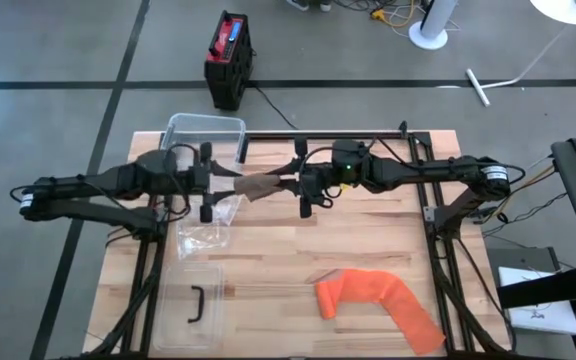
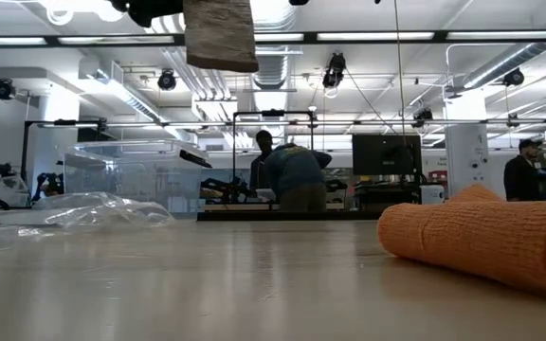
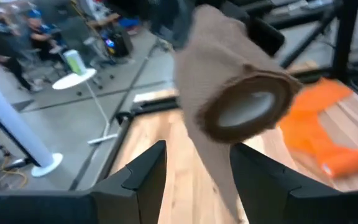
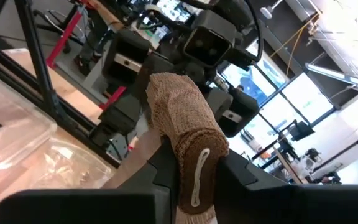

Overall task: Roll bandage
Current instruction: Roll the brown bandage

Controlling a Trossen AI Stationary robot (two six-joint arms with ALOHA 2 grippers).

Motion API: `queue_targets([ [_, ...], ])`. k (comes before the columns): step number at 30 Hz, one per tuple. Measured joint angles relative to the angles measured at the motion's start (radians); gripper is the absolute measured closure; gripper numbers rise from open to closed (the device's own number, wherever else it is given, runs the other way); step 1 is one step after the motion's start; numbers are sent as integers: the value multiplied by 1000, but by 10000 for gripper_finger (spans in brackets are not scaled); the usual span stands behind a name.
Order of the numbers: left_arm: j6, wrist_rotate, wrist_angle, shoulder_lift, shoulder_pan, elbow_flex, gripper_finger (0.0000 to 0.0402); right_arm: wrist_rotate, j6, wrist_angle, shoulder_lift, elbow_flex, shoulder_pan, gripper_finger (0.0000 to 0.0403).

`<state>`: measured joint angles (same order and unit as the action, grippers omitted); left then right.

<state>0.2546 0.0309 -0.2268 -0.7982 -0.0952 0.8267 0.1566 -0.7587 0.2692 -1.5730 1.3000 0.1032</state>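
Note:
A brown bandage (image 1: 265, 185), partly rolled, hangs in the air between my two grippers over the table's far half; the low view shows it (image 2: 221, 33) well above the wood. My right gripper (image 4: 194, 183) is shut on it. My left gripper (image 3: 197, 177) faces it from the table's left with its fingers apart. The roll's round end (image 3: 247, 109) lies just past these fingertips, and a loose strip (image 3: 219, 180) runs down between them. An orange bandage (image 1: 378, 300) lies unrolled on the table's near right. My right gripper pinches one end of the brown roll (image 4: 197, 155) between its two fingers, coming in level from the table's right and along the roll. The roll is lifted clear and reaches toward my left gripper. My left gripper: whether its fingers touch the loose strip I cannot tell.
A clear plastic box (image 1: 206, 135) stands at the far left edge. A crumpled clear bag (image 1: 203, 235) lies below my left gripper, and a clear lid with a black handle (image 1: 190, 305) lies near left. People stand in the room beyond the table (image 2: 292, 175).

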Motion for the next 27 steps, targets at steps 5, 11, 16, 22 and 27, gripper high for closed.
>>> queue_targets([
  [5, 32, -18, -107, -50, 0, 57, 246, 10, 14, -2, 6, 0, -12, 347],
  [11, 89, 128, -167, -67, 0, 113, 271, 81, 110, -2, 28, 5, -23, 346],
  [16, 111, 161, -196, -57, 0, 136, 287, 115, 183, -3, 54, 7, -26, 349],
  [22, 96, 221, -233, -37, 0, 141, 283, 105, 178, -8, 59, 11, -24, 347],
  [27, 42, 241, -232, -41, 0, 135, 278, 106, 160, -6, 60, 15, -25, 348],
])
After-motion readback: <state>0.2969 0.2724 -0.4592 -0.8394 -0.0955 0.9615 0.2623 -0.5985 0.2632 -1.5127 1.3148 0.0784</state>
